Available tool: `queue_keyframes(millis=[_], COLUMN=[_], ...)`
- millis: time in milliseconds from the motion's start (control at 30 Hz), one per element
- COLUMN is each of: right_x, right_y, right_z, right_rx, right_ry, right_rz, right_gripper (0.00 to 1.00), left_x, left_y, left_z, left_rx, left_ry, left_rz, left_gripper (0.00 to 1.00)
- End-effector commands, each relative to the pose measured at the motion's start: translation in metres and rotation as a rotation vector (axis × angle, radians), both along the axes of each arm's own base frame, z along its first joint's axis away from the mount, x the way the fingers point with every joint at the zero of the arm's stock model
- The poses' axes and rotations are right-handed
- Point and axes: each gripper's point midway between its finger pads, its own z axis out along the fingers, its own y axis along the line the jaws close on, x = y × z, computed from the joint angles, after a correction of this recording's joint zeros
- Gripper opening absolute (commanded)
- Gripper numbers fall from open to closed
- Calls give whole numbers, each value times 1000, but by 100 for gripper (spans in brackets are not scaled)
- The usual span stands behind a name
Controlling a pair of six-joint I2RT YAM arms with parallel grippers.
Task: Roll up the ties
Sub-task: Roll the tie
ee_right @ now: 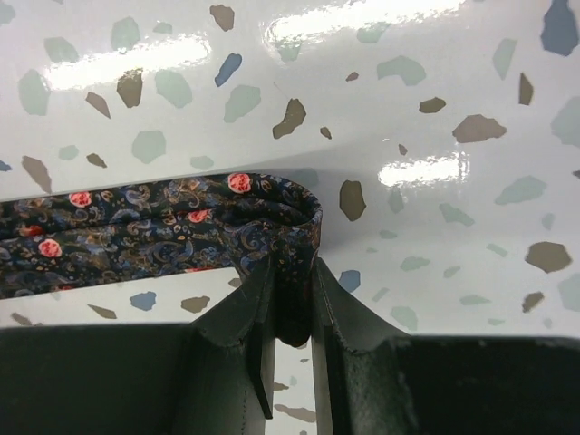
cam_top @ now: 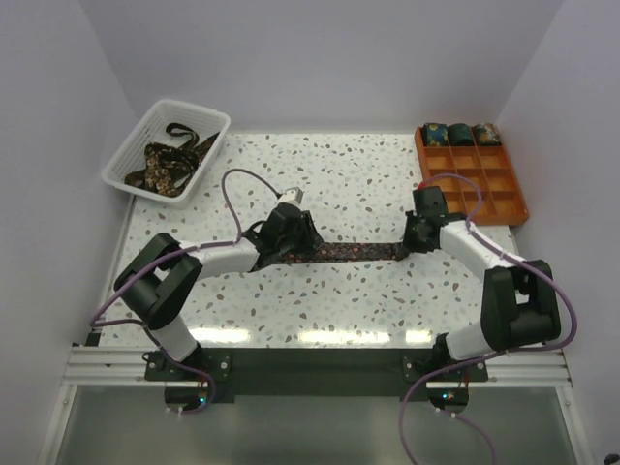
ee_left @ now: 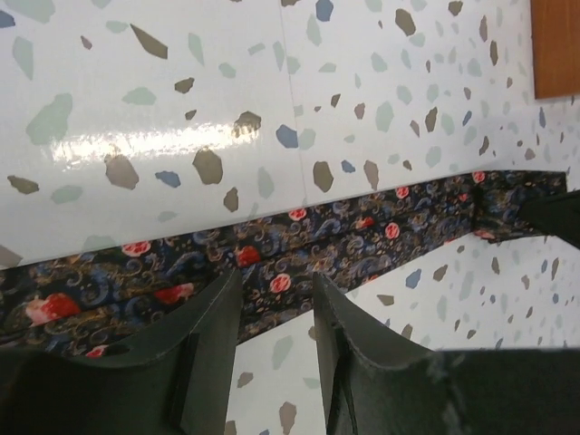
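Right pincer (ee_right: 292,272) is clamped on the folded end of the tie (ee_right: 181,227), probably to anchor the fold that starts the roll. Left pincer (ee_left: 276,290) has its jaws parted over the strip farther along and grips nothing. Between them the tie lies straight and flat on the tabletop (cam_top: 339,174), which suits rolling.

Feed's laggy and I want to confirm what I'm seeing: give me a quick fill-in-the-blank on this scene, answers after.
The tie lies stretched between the left hand and the right hand; its folded end is pinched by the ___ hand.
The orange tray holds ___ rolled ties.
The white basket of loose ties sits at the far ___ corner of the table.
Missing: right; three; left.
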Motion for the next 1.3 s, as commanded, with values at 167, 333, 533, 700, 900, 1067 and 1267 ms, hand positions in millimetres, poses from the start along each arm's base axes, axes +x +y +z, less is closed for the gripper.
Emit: queue_keyframes(millis=[167, 333, 533, 700, 900, 1067, 1267], right_x=[4, 4, 9, 13, 10, 6, 5], right_y=[-15, -12, 0, 15, 31, 46, 65], right_z=[17, 19, 29, 32, 18, 2, -8], right_rx=[-440, -615, -752, -813, -943, -922, -785], right_ry=[36, 70, 41, 14, 35, 60, 71], right_rz=[13, 8, 2, -10, 22, 55, 102], right_gripper=[0, 0, 0, 0, 0, 1, 17], left_x=[-24, -25, -28, -32, -36, -37, -38], left_y=[10, 10, 13, 15, 14, 15, 17], left_z=[-8, -11, -9, -16, -24, -23, -23], left_rx=[5, 7, 0, -12, -26, -33, -36], left_ry=[15, 25, 20, 42, 64, 63, 64], left_rz=[-48, -48, -43, -31, -25, -22, -20], left_gripper=[41, 40, 40, 39, 37, 36, 36])
